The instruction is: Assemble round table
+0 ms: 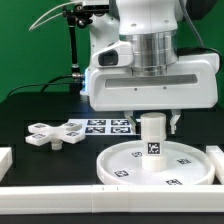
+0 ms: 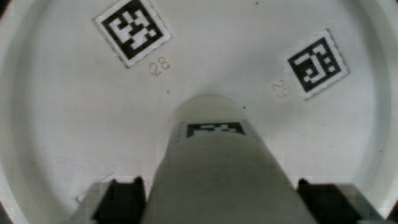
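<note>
White cylinder leg (image 1: 152, 135) gripped upright by pincer (image 1: 152, 124), on round disc (image 1: 125, 168), black-and-white square tags (image 2: 137, 30), faint print beside one unreadable

White tagged leg (image 1: 152, 130) stands upright at the centre of the rimmed disc (image 1: 120, 162), lower right; cross-shaped base (image 1: 45, 134) lies flat, middle left.

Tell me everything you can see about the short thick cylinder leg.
The leg is a short, thick white cylinder, plastic-looking, with a small black-and-white tag on its side. It stands upright at the middle of the round disc. The claw straddles its top, a finger on each side; whether they press it is unclear.
</note>
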`<state>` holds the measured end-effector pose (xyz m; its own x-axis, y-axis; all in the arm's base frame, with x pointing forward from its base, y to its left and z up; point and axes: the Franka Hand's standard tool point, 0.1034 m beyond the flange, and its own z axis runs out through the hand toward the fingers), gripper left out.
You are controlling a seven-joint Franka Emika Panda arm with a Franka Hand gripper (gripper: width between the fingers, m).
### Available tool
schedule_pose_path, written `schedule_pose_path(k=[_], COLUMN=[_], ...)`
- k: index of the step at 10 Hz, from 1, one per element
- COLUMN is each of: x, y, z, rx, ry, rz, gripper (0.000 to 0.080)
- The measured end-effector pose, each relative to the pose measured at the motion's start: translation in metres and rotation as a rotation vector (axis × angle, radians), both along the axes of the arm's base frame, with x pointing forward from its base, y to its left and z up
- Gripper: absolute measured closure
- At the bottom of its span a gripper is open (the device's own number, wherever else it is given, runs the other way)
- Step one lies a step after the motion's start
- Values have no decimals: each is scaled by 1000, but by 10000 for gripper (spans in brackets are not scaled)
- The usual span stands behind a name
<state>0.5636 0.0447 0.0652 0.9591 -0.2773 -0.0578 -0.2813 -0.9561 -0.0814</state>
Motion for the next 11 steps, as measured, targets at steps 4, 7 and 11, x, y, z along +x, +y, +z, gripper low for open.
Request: schedule_pose_path(k=[4,7,11], x=[0,0,0], y=[1,1,4], z=[0,0,-1], rx=[15,86,100], ry=[34,93,140], rz=[-333,-737,-980], gripper=[390,390,390])
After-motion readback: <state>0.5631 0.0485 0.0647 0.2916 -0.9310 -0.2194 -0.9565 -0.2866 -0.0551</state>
